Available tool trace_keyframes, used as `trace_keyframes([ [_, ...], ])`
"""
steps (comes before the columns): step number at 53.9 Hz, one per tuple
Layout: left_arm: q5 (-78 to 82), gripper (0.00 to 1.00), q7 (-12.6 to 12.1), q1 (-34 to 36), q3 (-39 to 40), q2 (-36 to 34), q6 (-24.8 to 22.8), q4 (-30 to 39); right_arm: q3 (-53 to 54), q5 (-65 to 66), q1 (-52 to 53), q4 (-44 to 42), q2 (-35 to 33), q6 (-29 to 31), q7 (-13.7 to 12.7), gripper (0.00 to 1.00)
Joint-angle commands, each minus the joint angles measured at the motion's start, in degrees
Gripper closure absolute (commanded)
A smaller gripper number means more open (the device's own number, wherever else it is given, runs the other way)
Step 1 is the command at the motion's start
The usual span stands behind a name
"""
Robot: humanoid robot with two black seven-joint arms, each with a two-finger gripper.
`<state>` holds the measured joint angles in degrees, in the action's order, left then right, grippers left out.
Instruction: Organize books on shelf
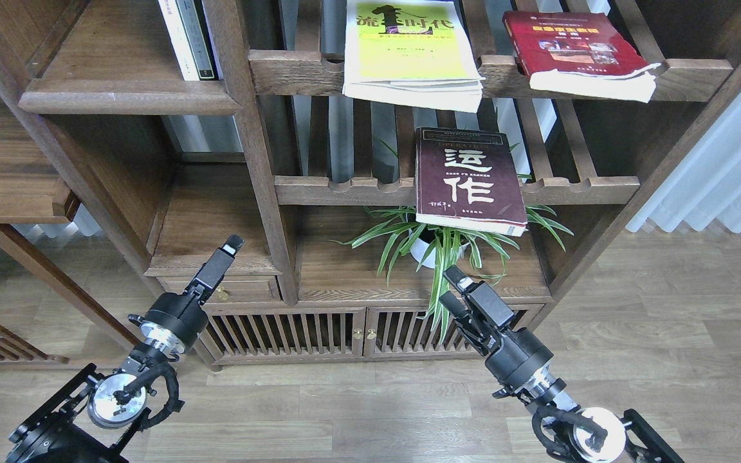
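Arms: matte black, thick round segments; silver metal discs at the joints
Cables: black, looped beside the discs
Left gripper: black, slim, boxy
Right gripper: black, boxy

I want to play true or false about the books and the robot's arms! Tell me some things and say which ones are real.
1. The brown book lies on a slatted rack above the spider plant. True.
2. The red book is in the right gripper. False: it lies on the upper slatted rack, and the gripper holds nothing.
3. The yellow-green book sits left of the red book. True.
4. The left gripper touches the brown book. False: it hangs far to the left, in front of the small drawer.
5. Upright books stand on the solid shelf at upper left. True.
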<state>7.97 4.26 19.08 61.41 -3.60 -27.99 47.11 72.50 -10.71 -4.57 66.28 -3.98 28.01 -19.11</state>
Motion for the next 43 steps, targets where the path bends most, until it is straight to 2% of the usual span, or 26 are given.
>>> trace_keyframes([
  [1,0.20,0.00,-0.39,-1.41,-0.15,0.08,-0.01,2.18,-0.17,-1.58,0.17,-0.45,-0.41,-0.01,0.56,0.01],
  [4,0.20,0.00,-0.75,-1.51,-0.06,0.08,-0.01,4.38,-0.95,-1.77,0.26,-0.80,-0.59,-0.01,0.48,0.01],
  [16,0.12,0.00,-0.75,-0.80,0.29,0.08,-0.01,1.32,-3.50,-1.67,1.41,-5.46,0.63,-0.01,0.74,0.01],
  [22,-0.06,0.00,-0.66,-1.86,-1.64,0.87,-0.01,2.54,-7.02,-1.77,1.14,-9.50,0.72,-0.01,0.83,0.01],
  [27,-0.41,0.00,-0.48,-8.79,3.89,0.52,-0.01,3.95,-9.48,-1.41,0.00,-9.94,-0.85,-0.01,-0.05,0.01],
  [29,-0.41,0.00,-0.66,-10.82,4.15,0.35,-0.01,4.04,-10.19,-1.50,0.70,-10.82,0.02,-0.01,0.83,0.01],
  [38,-0.41,0.00,-0.75,-11.35,5.12,0.70,-0.01,5.88,-10.10,-1.94,5.44,-11.26,3.98,-0.01,0.92,0.01],
  [41,-0.41,0.00,-0.66,-13.02,5.38,1.22,-0.01,6.94,-9.31,-3.17,7.02,-11.26,3.98,-0.01,2.41,0.01],
  [43,-0.41,0.00,-0.66,-15.12,6.52,2.10,-0.01,7.11,-9.31,-4.22,8.78,-11.26,3.98,-0.01,5.38,0.01],
])
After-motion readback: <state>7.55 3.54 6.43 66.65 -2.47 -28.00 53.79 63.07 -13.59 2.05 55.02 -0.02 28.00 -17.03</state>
